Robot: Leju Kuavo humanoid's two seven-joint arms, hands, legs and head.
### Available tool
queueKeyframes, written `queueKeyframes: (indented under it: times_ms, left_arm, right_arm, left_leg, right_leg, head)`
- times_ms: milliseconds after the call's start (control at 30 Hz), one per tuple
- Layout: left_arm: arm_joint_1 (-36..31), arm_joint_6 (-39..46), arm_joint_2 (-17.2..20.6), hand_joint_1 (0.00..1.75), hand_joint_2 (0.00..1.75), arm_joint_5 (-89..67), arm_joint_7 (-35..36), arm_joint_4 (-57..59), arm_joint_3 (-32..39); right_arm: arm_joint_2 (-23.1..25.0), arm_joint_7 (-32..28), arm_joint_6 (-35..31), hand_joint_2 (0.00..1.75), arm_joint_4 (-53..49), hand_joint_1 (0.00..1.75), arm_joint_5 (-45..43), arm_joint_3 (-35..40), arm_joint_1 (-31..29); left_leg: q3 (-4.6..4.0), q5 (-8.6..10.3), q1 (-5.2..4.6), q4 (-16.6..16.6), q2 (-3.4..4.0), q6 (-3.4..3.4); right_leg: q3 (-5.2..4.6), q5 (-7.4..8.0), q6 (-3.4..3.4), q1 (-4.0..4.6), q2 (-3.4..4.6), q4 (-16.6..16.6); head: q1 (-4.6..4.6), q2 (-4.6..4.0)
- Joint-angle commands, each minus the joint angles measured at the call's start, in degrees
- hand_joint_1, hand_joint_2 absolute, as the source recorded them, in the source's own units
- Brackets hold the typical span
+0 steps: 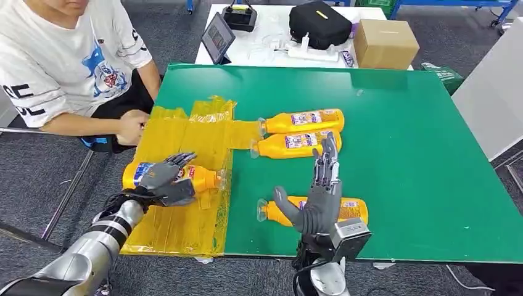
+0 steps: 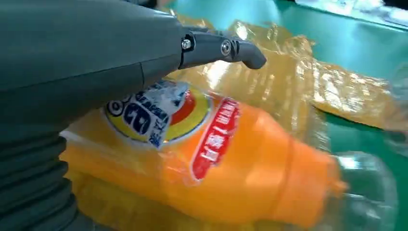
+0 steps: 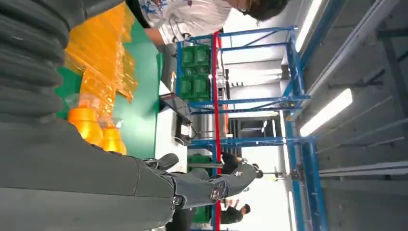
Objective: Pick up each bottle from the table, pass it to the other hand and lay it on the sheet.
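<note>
Green counter [image 1: 407, 185]: yellow sheet [image 1: 179, 228] over its left edge, one orange bottle [image 1: 200, 177] lying on it under the left hand [image 1: 165, 180], whose fingers rest over the bottle without gripping it. Right hand [image 1: 321, 197], fingers spread and holding nothing, hovers above a bottle near the front edge [image 1: 354, 209]. Two more bottles [image 1: 302, 121] lie side by side mid-counter; a person [image 1: 68, 61] sits by the far left corner.

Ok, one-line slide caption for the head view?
Left hand rests on an orange plastic bottle lying on the yellow plastic sheet; right hand hovers open above the green table.
</note>
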Motion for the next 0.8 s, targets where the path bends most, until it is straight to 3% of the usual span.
queueKeyframes:
  times_ms: [33, 133, 200, 267, 300, 333, 367, 633, 667, 700, 800]
  left_arm:
    - [3.0, -7.4, 0.5, 0.0, 0.0, 4.8, -2.5, 1.5, 3.6]
    - [3.8, -13.5, 0.4, 0.0, 0.0, 11.5, -4.0, 0.1, 6.2]
    - [5.4, -12.3, -0.9, 0.0, 0.0, 17.9, -5.0, -3.2, 9.2]
    - [7.8, -5.8, -6.3, 0.0, 0.0, 29.8, -6.6, -11.7, 17.7]
    - [9.4, 1.8, -9.3, 0.0, 0.0, 34.8, -7.8, -17.8, 21.1]
    - [11.1, 10.1, -11.0, 0.0, 0.0, 35.5, -8.4, -24.8, 19.7]
    - [12.8, 18.0, -12.8, 0.0, 1.75, 39.2, -10.2, -32.6, 20.1]
    - [13.8, 19.0, -11.2, 0.0, 1.75, 41.6, -8.8, -34.3, 17.3]
    - [13.9, 21.2, -11.4, 0.0, 1.75, 41.7, -10.2, -35.6, 17.5]
    - [15.1, 29.4, -10.4, 0.0, 1.75, 39.0, -10.2, -39.1, 14.4]
    - [19.3, 34.6, -10.3, 0.0, 1.75, 41.6, -10.2, -47.0, 9.4]
  right_arm:
    - [0.4, 0.1, 1.2, 1.75, 8.0, 0.0, -0.7, -2.6, -2.8]
    - [0.7, 0.1, 2.1, 1.75, 9.7, 0.0, -0.7, -3.1, -3.2]
    - [0.5, 0.1, 1.6, 1.75, 11.2, 0.0, 0.8, -2.9, -3.5]
    - [-0.5, 0.1, 1.3, 1.75, 16.9, 0.0, 5.6, -2.1, -5.1]
    - [-0.9, 2.0, 0.6, 1.75, 18.0, 0.0, 8.9, -2.1, -5.5]
    - [-1.4, 3.3, 0.4, 1.75, 18.2, 0.0, 10.9, -2.3, -5.8]
    - [-2.9, 5.9, -1.1, 1.75, 18.4, 0.0, 15.7, -1.5, -6.4]
    - [-3.0, 6.3, -0.2, 1.75, 17.5, 0.0, 16.0, -2.6, -6.2]
    - [-3.6, 7.2, -1.0, 1.75, 17.8, 0.0, 18.1, -1.9, -6.4]
    - [-4.7, 8.9, -1.9, 1.75, 17.6, 0.0, 20.9, -1.4, -6.6]
    - [-10.7, 16.6, -1.6, 1.75, 15.9, 0.0, 31.6, -0.6, -6.9]
  left_leg:
    - [0.25, -0.01, 0.02, -0.1, 0.16, -0.03]
    - [0.23, 0.03, 0.02, -0.1, 0.17, -0.03]
    - [0.27, 0.06, 0.07, -0.1, 0.31, -0.05]
    - [0.3, 0.09, 0.04, -0.1, 0.19, -0.05]
    - [0.29, 0.11, 0.07, -0.2, 0.23, -0.06]
    - [0.28, 0.11, 0.06, -0.1, 0.05, -0.05]
    - [0.14, 0.14, 0.07, 0.0, -0.07, -0.05]
    - [-0.17, 0.08, 0.07, 0.0, 0.11, -0.07]
    - [-0.27, 0.1, 0.05, 0.0, 0.1, -0.05]
    - [-0.25, 0.07, 0.08, 0.0, 0.15, -0.07]
    - [-0.29, 0.03, 0.12, 0.1, 0.19, -0.06]
  right_leg:
    - [0.21, 0.04, -0.06, 0.03, 0.12, -0.1]
    - [0.18, 0.07, -0.08, 0.03, 0.15, -0.1]
    - [0.2, 0.14, -0.12, 0.09, 0.26, -0.2]
    - [0.26, 0.11, -0.1, 0.06, 0.16, -0.2]
    - [0.25, 0.16, -0.13, 0.09, 0.18, -0.2]
    - [0.29, 0.1, -0.08, 0.08, 0.01, -0.2]
    - [0.17, 0.09, -0.05, 0.08, -0.11, -0.1]
    - [-0.2, 0.14, -0.2, 0.09, 0.01, -0.1]
    - [-0.31, 0.16, -0.18, 0.08, 0.01, -0.1]
    - [-0.28, 0.14, -0.21, 0.1, 0.04, -0.1]
    - [-0.31, 0.13, -0.22, 0.16, 0.04, -0.1]
  head:
    - [0.0, 0.0]
    - [0.0, 0.0]
    - [0.0, 0.0]
    - [0.0, 0.0]
    - [0.0, 0.0]
    - [0.0, 0.0]
    - [0.0, 0.0]
    - [0.0, 0.0]
    - [0.0, 0.0]
    - [0.02, 0.0]
    - [0.0, 0.0]
